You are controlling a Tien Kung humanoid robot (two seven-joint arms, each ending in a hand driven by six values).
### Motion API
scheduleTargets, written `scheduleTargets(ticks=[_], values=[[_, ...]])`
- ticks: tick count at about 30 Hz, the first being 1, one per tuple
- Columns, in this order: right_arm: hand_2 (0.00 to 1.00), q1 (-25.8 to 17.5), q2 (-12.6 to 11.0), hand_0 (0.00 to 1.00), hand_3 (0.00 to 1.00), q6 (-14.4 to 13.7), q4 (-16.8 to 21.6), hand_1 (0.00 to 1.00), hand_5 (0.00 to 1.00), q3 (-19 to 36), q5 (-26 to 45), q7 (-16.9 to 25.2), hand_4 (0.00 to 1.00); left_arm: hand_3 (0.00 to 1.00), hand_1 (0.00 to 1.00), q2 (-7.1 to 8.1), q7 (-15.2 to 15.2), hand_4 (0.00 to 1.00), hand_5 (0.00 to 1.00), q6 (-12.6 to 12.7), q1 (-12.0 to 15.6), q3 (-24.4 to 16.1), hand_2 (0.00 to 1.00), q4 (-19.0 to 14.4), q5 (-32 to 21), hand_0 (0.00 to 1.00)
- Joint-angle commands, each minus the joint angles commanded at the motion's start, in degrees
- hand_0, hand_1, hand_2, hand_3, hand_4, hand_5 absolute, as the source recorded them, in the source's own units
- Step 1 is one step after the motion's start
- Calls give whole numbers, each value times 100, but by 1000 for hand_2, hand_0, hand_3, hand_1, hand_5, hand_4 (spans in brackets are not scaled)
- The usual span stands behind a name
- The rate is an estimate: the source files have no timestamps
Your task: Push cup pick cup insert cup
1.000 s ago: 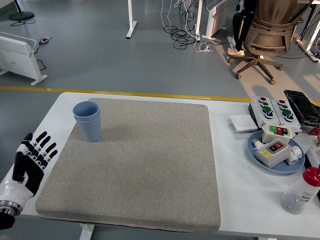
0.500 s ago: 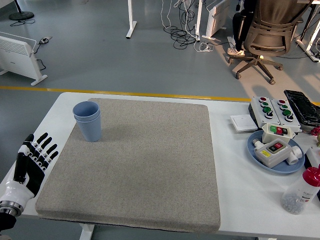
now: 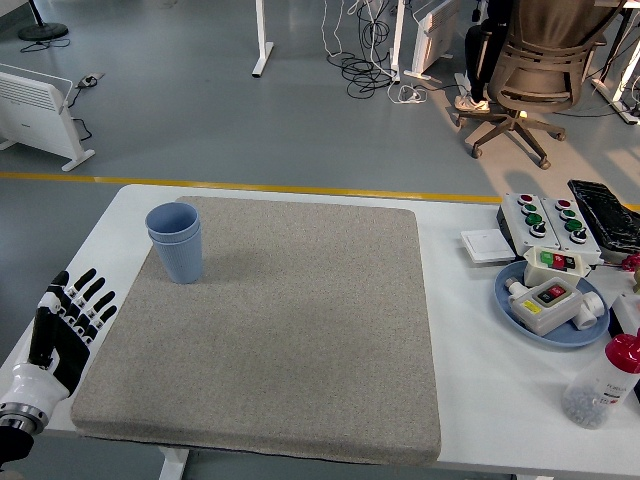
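One high head view looks forward and down over the table point(image 3: 455, 330).

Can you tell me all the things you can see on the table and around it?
cups: two stacked, blue, far left of the mat
mat: one, grey, middle of the table
table: one, white
plate: one, blue, right side, holding switch boxes
switch boxes: two, white, on the plate
button boxes: two, grey, far right
bottle: one, clear with red cap, near right corner
office chair: one, behind the table
heater: one, white, on the floor, left
left hand: one, black, fingers spread, left table edge
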Motion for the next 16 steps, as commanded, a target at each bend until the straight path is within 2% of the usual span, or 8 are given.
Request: scheduleTargets(ticks=[16], values=[[632, 1, -1, 670, 584, -6, 1, 617, 484, -28, 38, 3, 146, 926, 914, 0, -5, 657, 998, 23, 6, -1, 969, 3, -14, 912]])
